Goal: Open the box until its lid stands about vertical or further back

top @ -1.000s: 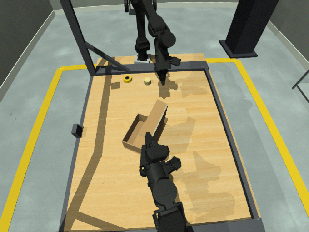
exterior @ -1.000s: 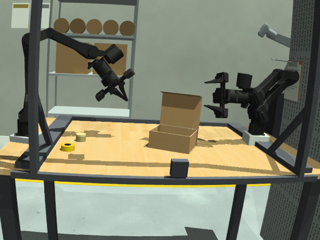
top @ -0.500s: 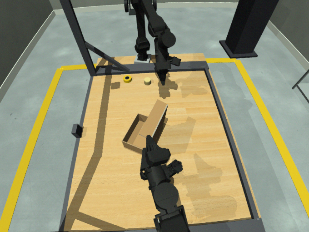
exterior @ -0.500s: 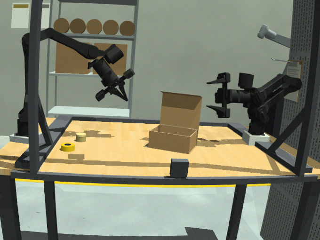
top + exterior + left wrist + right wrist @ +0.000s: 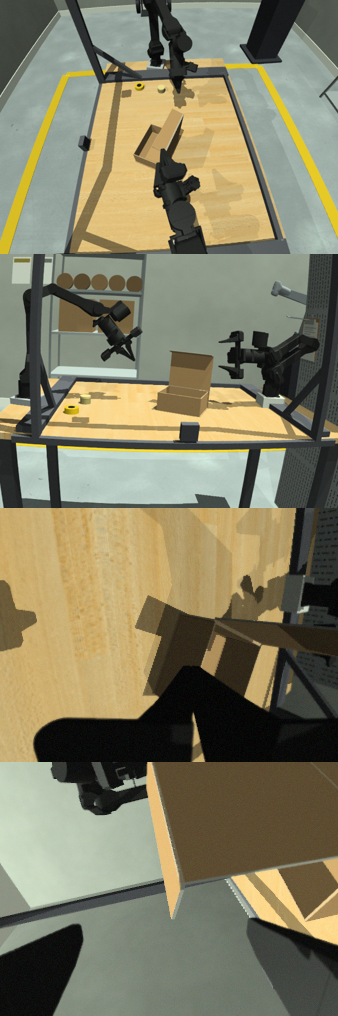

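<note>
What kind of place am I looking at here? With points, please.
Probably a workshop or robotics lab: two black arms stand at a wooden workbench [image 5: 130, 191] [image 5: 123, 418], a storage shelf [image 5: 139, 314] behind it, and yellow tape [image 5: 24, 153] marks the floor around it.

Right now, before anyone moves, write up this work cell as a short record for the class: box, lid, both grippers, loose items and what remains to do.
box: cardboard box, upright on the table
lid: hinged lid, raised to about vertical
left gripper: left gripper, shut, empty, away from the box
right gripper: right gripper, open, near the lid, holding nothing
loose items: yellow tape roll; pale yellow cylinder
remaining: probably just backing the right gripper farther away
</note>
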You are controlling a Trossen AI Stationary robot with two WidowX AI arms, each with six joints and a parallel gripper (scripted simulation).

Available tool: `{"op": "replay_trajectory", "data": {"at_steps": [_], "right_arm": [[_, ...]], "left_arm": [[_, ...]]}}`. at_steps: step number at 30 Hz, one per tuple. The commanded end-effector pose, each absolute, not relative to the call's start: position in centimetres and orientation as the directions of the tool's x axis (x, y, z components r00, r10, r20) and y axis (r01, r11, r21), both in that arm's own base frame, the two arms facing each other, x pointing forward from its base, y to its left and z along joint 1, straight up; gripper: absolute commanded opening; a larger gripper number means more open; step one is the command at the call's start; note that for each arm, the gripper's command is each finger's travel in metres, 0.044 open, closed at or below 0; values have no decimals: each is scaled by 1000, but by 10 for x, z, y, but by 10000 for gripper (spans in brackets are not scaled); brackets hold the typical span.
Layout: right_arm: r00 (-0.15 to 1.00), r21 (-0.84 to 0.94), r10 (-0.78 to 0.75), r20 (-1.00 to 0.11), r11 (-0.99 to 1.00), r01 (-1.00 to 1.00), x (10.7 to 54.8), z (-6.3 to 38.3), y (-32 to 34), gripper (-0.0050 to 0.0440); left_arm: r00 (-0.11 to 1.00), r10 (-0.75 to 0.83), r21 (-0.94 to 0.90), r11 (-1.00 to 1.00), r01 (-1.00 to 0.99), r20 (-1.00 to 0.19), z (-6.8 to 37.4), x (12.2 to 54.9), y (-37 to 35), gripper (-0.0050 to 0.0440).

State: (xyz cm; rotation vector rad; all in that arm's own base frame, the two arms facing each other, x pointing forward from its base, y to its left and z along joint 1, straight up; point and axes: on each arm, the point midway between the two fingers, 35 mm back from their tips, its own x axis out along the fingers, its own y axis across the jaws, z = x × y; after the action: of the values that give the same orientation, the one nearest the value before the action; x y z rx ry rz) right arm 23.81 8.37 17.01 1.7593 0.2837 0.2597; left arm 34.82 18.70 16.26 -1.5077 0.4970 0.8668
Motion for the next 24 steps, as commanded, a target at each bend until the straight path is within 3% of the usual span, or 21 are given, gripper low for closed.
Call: {"op": "replay_trajectory", "data": {"at_steps": [1, 24], "right_arm": [[944, 979, 328, 18, -199, 50, 237, 169, 83, 440], [944, 978, 328, 44, -207, 26, 245, 197, 86, 440]], "left_arm": [[644, 195, -670, -130, -731, -740, 174, 349, 188, -50], [644, 195, -670, -130, -731, -740, 174, 349, 188, -50]]}}
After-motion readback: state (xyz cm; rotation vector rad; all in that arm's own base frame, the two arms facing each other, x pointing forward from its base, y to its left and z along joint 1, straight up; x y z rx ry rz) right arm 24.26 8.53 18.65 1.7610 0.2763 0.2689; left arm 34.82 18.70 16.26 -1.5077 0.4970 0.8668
